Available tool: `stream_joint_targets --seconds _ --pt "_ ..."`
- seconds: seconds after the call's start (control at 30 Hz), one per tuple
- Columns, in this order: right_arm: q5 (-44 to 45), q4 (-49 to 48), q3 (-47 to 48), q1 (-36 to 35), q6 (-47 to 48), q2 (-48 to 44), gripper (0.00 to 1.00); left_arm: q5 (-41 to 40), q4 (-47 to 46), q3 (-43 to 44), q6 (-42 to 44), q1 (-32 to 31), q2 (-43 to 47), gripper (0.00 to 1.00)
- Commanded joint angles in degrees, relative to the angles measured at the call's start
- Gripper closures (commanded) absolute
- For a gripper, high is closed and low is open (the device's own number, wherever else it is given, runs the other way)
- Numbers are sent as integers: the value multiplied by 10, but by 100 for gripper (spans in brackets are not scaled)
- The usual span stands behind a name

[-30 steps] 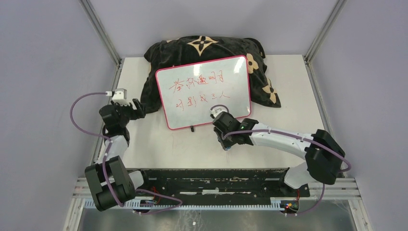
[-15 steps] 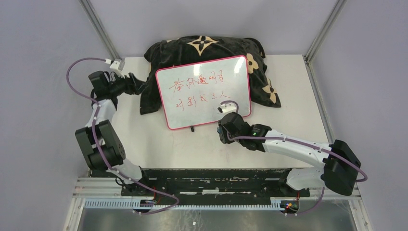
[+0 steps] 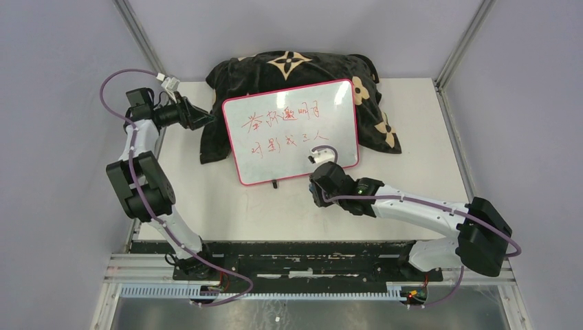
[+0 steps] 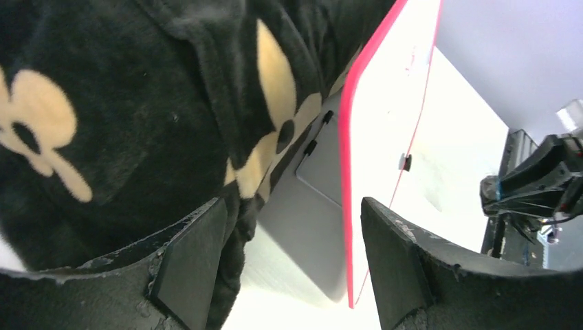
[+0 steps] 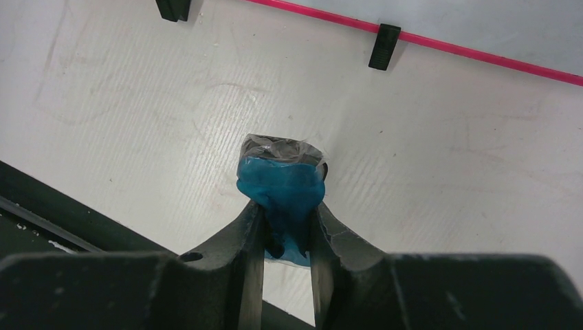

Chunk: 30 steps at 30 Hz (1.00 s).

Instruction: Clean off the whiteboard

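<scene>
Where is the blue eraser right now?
In the right wrist view, the blue eraser is pinched between the right gripper's fingers, just in front of the whiteboard's lower edge, towards its right side.

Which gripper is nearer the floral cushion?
Left. The left gripper is beside the left edge of the floral cushion; the right gripper is in front of the whiteboard, away from it.

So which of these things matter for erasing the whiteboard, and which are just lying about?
For the job: whiteboard with red writing; blue eraser, pinched in the right claw; left claw, open by the board's left edge.
Lying about: black floral cushion behind the board.
</scene>
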<state>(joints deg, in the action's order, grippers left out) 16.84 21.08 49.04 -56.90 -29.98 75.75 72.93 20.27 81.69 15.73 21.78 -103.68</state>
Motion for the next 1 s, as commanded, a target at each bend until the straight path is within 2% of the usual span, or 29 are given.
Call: stream_joint_targets --seconds 0.0,0.6,0.97 --pt "12 -7 31 -3 9 12 99 84 52 38 49 0 -6 22" --pt "6 -10 41 -8 22 23 99 66 56 107 25 -55 -49 28" --pt "6 -9 39 -9 29 19 99 55 57 112 17 -93 -60 32"
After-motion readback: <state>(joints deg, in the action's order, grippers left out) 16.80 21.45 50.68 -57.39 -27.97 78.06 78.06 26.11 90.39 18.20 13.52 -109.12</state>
